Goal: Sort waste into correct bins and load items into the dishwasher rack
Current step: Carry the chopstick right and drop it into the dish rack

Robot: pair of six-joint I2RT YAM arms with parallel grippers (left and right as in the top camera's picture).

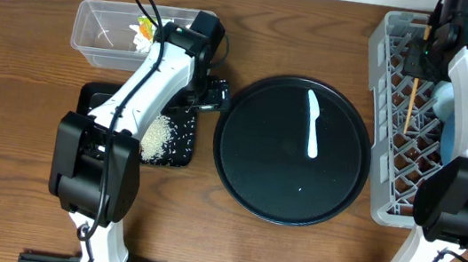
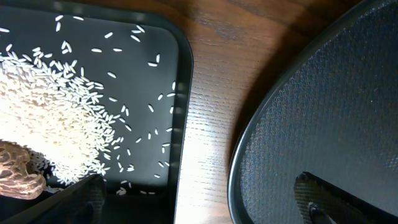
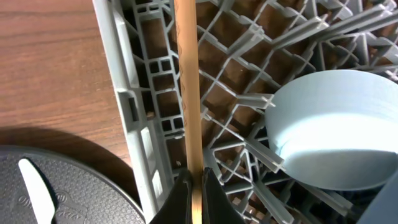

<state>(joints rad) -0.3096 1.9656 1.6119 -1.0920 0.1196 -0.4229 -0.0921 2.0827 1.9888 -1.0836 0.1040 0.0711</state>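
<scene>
table (image 1: 3, 120): brown wood, viewed from above.
clear tub (image 1: 93, 38): upper left of the overhead view.
printed wrapper (image 1: 146, 24): inside the clear tub, near its middle.
white tissue (image 1: 143, 42): inside the clear tub, right against the printed wrapper, just below it in the frame.
shallow black tray (image 1: 180, 151): left of centre, just below the clear tub, partly hidden under the left arm.
rice (image 2: 56, 118): heaped in the shallow black tray, with loose grains scattered toward its right rim.
brown lump (image 2: 18, 177): in the same tray, lower left of the left wrist view, touching the edge of the rice heap.
round black tray (image 1: 257, 161): centre of the overhead view.
white utensil (image 1: 313, 123): lying alone on the round black tray, up and right of its middle.
left gripper (image 2: 205, 208): spread wide, nothing between the fingers; over the strip of table between the two black trays.
dishwasher rack (image 1: 390, 97): grey lattice crate along the right edge of the overhead view.
right gripper (image 3: 196, 202): pinched narrow partway along the chopstick, upper right of the overhead view.
chopstick (image 3: 188, 93): over the rack, just inside its left wall; contact with the grid floor unclear.
light blue cup (image 3: 336, 130): inside the rack, right of the chopstick and apart from it.
</scene>
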